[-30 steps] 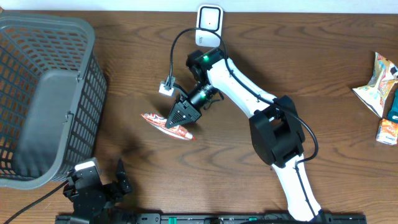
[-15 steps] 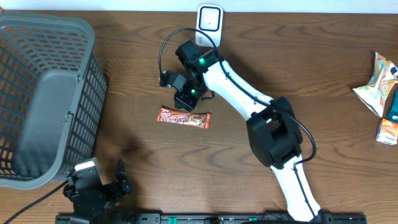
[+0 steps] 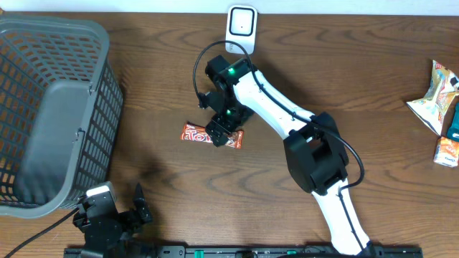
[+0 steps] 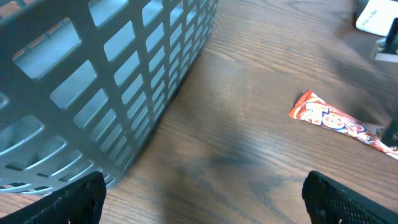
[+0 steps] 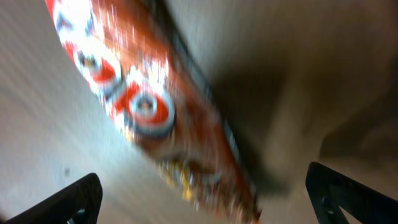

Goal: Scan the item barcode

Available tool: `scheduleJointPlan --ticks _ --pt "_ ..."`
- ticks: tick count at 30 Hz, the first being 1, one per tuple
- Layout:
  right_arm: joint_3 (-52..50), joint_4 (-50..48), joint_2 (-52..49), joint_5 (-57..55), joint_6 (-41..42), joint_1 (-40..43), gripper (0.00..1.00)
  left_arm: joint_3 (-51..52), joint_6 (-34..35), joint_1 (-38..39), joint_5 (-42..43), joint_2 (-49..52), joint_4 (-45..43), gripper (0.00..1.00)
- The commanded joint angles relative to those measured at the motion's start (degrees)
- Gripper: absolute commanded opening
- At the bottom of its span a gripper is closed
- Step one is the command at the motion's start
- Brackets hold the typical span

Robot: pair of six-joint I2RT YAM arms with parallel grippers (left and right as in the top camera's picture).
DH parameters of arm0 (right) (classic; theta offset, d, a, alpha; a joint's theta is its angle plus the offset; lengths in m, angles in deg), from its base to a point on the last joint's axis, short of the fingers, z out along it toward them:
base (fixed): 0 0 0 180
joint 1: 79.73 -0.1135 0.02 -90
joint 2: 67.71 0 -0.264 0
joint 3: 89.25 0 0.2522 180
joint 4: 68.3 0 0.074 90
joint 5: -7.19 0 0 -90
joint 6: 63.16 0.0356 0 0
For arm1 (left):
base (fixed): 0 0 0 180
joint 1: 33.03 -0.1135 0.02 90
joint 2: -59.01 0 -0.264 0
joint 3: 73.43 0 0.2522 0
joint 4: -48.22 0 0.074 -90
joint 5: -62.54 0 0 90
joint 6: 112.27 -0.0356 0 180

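**Bar flat on the counter, right claw open over it**

Your bar [image 3: 193, 132] lies flat on the brown wooden counter [image 3: 373, 64], near the middle, below the white scanner [image 3: 242, 25] that stands at the far edge. The two are well apart. The wrapper is red with white lettering. From overhead you can read "To" at its left end, and the rest of the word sits under the arm. In the left wrist view the bar [image 4: 336, 121] shows the same red and white print, large enough to read in part.

Your right claw [image 3: 219, 131] hangs right over the bar's middle with its jaws spread wide, one fingertip on each side, and it grips nothing. The right wrist view is badly smeared. The bar [image 5: 143, 106] runs across it at a slant between the two fingertips of the claw [image 5: 211, 198], with round white letters that may be an "o", though the blur won't let you settle that.

Your left claw [image 3: 136, 208] sits at the near edge, bottom left, also fully spread and empty [image 4: 205, 199]. Beside it stands the grey mesh basket [image 3: 107, 93], whose wall fills the left of that wrist view [image 4: 112, 81].

At the far right edge lie a few other snack packs [image 3: 436, 97], and their print is not legible.
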Motion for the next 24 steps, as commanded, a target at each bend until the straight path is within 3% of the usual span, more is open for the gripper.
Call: scheduleJointPlan --ticks 1,8,14,16,24 --pt "0.07 1.05 6.91 0.24 -1.53 -0.31 0.99 -0.15 0.11 -0.13 -0.76 -0.09 -0.04 0.98" --pt "0.02 -1.40 15.17 1.90 -4.26 -2.40 0.99 -0.15 0.11 -0.13 -0.76 -0.09 -0.04 0.98" --pt "-6.84 -3.28 12.26 2.64 -16.28 -4.83 0.97 -0.15 0.11 -0.13 -0.76 -0.09 -0.04 0.98" --pt "-11.58 -5.73 11.26 0.92 -14.93 -4.81 0.90 -0.15 0.11 -0.13 -0.76 -0.09 -0.04 0.98" --pt "-22.80 -21.38 11.04 -7.02 -8.72 -5.11 0.89 -0.15 0.11 -0.13 -0.76 -0.09 -0.04 0.98"
